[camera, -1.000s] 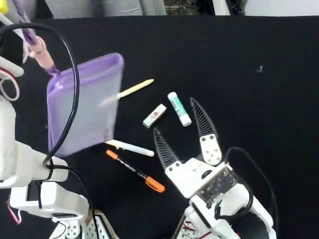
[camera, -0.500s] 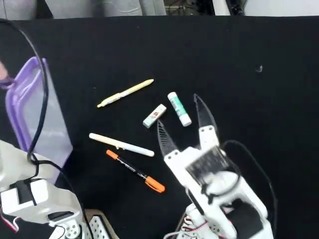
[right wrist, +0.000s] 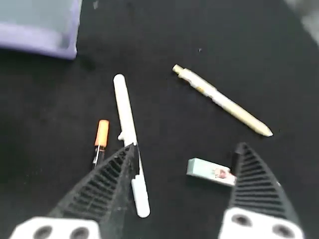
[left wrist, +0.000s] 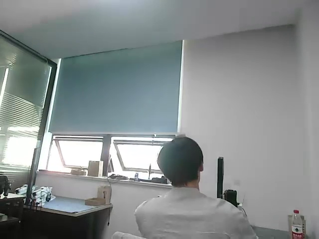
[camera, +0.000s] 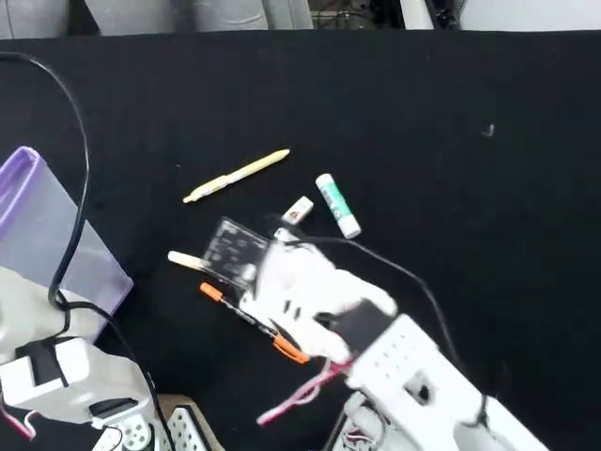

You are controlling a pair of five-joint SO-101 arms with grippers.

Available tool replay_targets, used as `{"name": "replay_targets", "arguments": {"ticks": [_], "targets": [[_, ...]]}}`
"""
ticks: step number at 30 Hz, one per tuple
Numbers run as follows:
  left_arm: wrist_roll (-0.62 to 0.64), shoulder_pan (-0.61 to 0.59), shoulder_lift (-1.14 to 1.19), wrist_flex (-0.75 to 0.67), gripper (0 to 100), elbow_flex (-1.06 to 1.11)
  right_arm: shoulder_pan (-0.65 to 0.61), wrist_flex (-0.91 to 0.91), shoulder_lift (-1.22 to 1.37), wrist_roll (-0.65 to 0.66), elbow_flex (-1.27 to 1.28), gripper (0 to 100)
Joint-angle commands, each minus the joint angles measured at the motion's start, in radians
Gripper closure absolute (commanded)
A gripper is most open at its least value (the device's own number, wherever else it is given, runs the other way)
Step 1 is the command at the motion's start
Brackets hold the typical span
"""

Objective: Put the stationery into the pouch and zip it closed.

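Here the yellow pen [camera: 237,176] lies slantwise, tip toward the far edge.

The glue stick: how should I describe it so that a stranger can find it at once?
On the black table, look near the middle. The glue stick is the item farthest right in the high view, beside the eraser. It is a short, thick white tube with a green band, unlike the long thin yellow pen and the blocky eraser.
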Motion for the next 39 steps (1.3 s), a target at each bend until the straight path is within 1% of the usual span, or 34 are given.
{"name": "replay_targets", "arguments": {"ticks": [1, 4, 7, 11, 13, 16, 21, 23, 31, 33, 37, 38, 39], "targets": [[0.008, -0.002, -0.025, 0.003, 97, -0.022, -0.014, -0.092, 0.156, 0.009, -0.021, 76.1], [0.029, 0.031, -0.025, 0.005, 97, -0.022, -0.011, -0.127, 0.302, 0.009, -0.061, 74.3], [0.060, 0.088, -0.025, 0.049, 97, -0.022, -0.011, -0.126, 0.458, 0.009, -0.128, 72.2], [0.058, 0.170, -0.058, 0.074, 97, -0.021, -0.009, -0.127, 0.641, 0.012, -0.222, 72.3], [0.057, 0.197, -0.078, 0.071, 97, -0.021, -0.009, -0.127, 0.704, 0.046, -0.255, 72.3], [0.057, 0.223, -0.103, 0.071, 97, -0.021, -0.009, -0.132, 0.782, 0.087, -0.294, 72.3], [0.055, 0.228, -0.137, 0.071, 97, -0.018, -0.009, -0.132, 0.918, 0.091, -0.354, 72.3], [0.055, 0.228, -0.141, 0.071, 97, -0.018, -0.002, -0.106, 0.964, 0.087, -0.395, 72.3], [0.055, 0.228, -0.150, 0.071, 97, -0.021, 0.049, 0.163, 1.153, 0.086, -0.645, 72.5], [0.055, 0.228, -0.150, 0.071, 97, -0.019, 0.051, 0.207, 1.205, 0.091, -0.707, 76.7], [0.055, 0.234, -0.149, 0.071, 97, -0.021, 0.051, 0.255, 1.270, 0.091, -0.792, 96.0], [0.055, 0.234, -0.150, 0.061, 97, -0.021, 0.051, 0.258, 1.276, 0.089, -0.802, 99.2], [0.055, 0.236, -0.150, 0.051, 97, -0.021, 0.054, 0.259, 1.277, 0.091, -0.805, 98.1]]}}
